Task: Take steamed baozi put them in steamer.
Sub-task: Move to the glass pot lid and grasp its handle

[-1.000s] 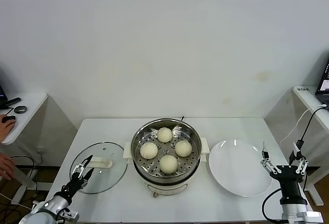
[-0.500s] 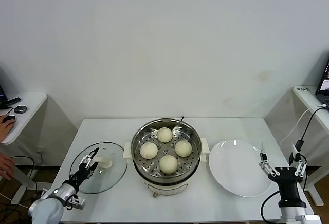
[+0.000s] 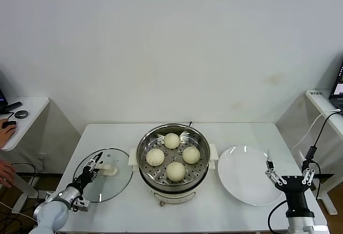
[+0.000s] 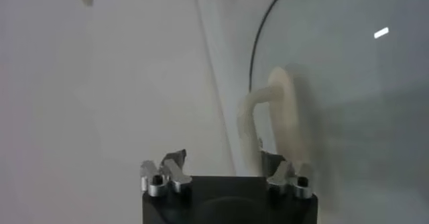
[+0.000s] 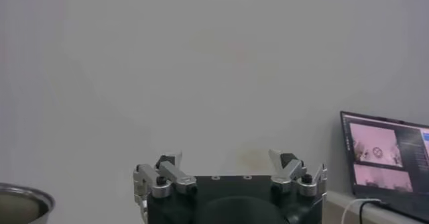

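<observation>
Progress: loading judged complete. All four steamed baozi [image 3: 173,156] seated on the perforated tray of the steamer [image 3: 172,161]; none left on the plate [image 3: 250,175]. Remaining, by judgement: only the glass lid [image 3: 105,174], off the pot and flat on the table [image 3: 182,212], likely next for fitting.

Steamer: round, shiny stainless steel, white side handles and white base; centre of the table, plate at 3 o'clock of it, lid at 9 o'clock. Upright, uncovered.

Baozi: smooth cream-white domes in a diamond on the tray.
- One at 12 o'clock [image 3: 171,140], near the far wall.
- One at 3 o'clock [image 3: 191,154].
- One at 6 o'clock [image 3: 175,170], nearest the front rim.
- One at 9 o'clock [image 3: 155,157].
Close together, narrow gaps of perforated metal between; no visible dents or tears.

Left gripper [image 3: 92,168]: over the lid, at the near end of the white lid handle [image 4: 280,121]. Fingers on either side of the handle in the wrist view, partly spread; whether they pinch it, cannot tell.

Right gripper [image 3: 286,175]: idle at the table's front-right corner, beside the plate at about 4 o'clock of it, pointing up, jaws spread wide, nothing between them.

Also noted: laptop screen [image 5: 385,163] well off to the right.
</observation>
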